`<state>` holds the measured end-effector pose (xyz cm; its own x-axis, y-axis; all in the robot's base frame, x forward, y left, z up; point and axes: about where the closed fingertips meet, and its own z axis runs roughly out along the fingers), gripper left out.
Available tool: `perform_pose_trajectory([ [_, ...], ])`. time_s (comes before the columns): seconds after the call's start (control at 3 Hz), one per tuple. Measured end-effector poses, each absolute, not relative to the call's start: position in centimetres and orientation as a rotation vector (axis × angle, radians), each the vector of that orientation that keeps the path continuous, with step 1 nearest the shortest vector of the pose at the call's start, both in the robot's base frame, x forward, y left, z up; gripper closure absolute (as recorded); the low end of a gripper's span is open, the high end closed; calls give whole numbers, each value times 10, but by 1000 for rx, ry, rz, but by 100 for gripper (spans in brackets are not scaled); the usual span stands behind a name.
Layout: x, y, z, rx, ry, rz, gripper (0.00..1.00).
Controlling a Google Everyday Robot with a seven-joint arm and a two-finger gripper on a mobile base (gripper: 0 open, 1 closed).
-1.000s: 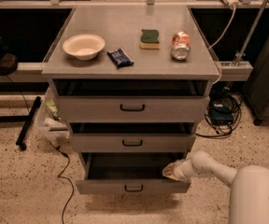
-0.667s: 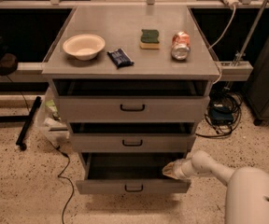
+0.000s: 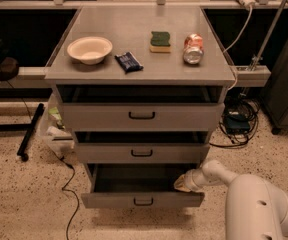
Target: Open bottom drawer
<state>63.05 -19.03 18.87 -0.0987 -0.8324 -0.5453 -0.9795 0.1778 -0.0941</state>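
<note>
The bottom drawer [image 3: 109, 200] is the lowest grey front with a small black bar handle [image 3: 143, 201]. It stands pulled out from the cabinet, its dark inside showing. My gripper [image 3: 183, 184] is at the drawer's right end, just above the top edge of its front and reaching into the opening. My white arm [image 3: 254, 204] comes in from the lower right. The middle drawer [image 3: 142, 153] and the top drawer [image 3: 142, 116] sit above it, each slightly out.
On the cabinet top [image 3: 139, 69] lie a cream bowl [image 3: 89, 49], a dark snack packet [image 3: 129, 61], a green sponge [image 3: 160, 40] and a tipped soda can [image 3: 193, 48]. Cables [image 3: 69, 194] run on the floor at left, a cable bundle [image 3: 236, 121] at right.
My gripper has begun to open: the bottom drawer is out as before and the gripper stays at its right end; my arm shifted only slightly.
</note>
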Motion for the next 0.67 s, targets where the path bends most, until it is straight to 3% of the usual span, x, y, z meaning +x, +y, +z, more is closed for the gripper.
perform_pose_trajectory([
  [0.67,605,-208,177,-1685,2034,457,12],
])
